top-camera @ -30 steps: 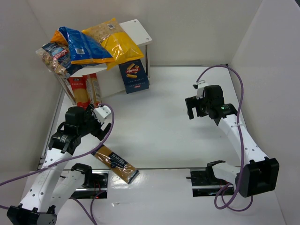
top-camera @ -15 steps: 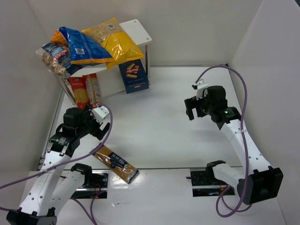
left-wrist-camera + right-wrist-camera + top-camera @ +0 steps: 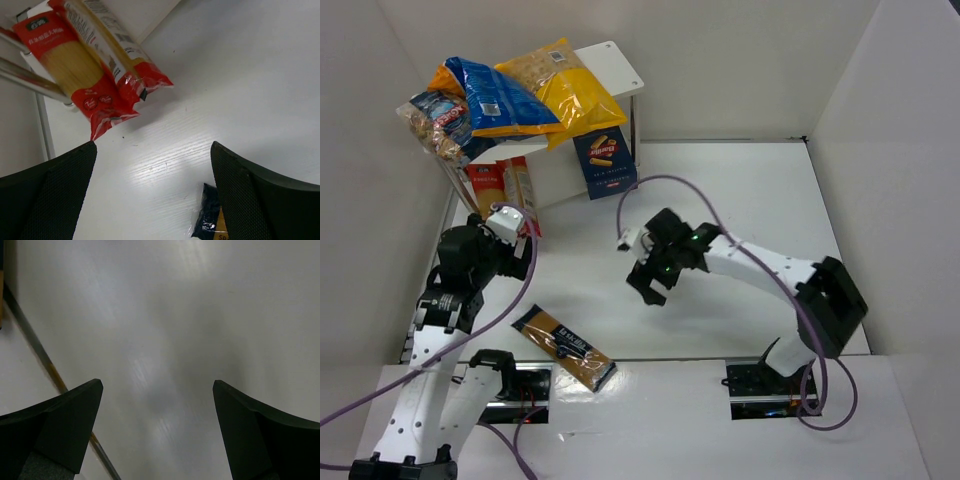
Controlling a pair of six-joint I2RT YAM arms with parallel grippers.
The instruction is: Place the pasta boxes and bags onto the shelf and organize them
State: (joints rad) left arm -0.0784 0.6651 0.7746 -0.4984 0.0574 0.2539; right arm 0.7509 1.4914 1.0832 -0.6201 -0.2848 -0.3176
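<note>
A dark-blue-labelled spaghetti pack [image 3: 564, 347] lies on the table at the front left; its dark end shows in the left wrist view [image 3: 212, 217]. My left gripper [image 3: 503, 240] is open and empty, above and left of it. Two red-labelled spaghetti packs [image 3: 504, 195] lie under the white shelf [image 3: 616, 62], also in the left wrist view [image 3: 87, 65]. A dark blue carton [image 3: 605, 162] leans at the shelf's front. Blue [image 3: 495, 97], yellow [image 3: 563, 88] and clear [image 3: 435, 123] pillow bags lie on top. My right gripper [image 3: 650, 282] is open and empty over mid-table.
White walls enclose the table on the left, back and right. A metal shelf leg [image 3: 30, 80] crosses the left wrist view. A dark seam at the table's front edge [image 3: 55, 380] shows in the right wrist view. Purple cables trail from both arms.
My right arm has swung far left from the right side to mid-table. My left gripper has drawn back a little to the left. The packs have not moved.
</note>
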